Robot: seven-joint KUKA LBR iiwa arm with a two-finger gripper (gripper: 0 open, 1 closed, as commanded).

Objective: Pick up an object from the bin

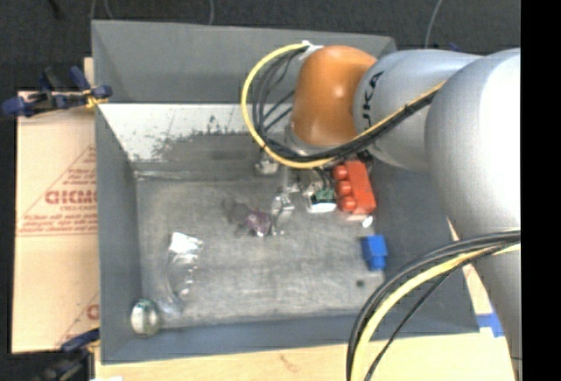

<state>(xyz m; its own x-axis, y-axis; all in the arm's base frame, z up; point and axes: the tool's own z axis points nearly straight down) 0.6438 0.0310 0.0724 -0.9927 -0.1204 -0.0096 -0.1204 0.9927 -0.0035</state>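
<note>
Small purple object [257, 222] mid-floor, open room around — fingers [280, 215] just right, spread: cannot tell.

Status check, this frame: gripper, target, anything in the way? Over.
Gripper down at centre of bin, beside small purple thing. Nothing seen held. Orange block, blue block close by, not between; clear wrapper, silver ball far off.
</note>
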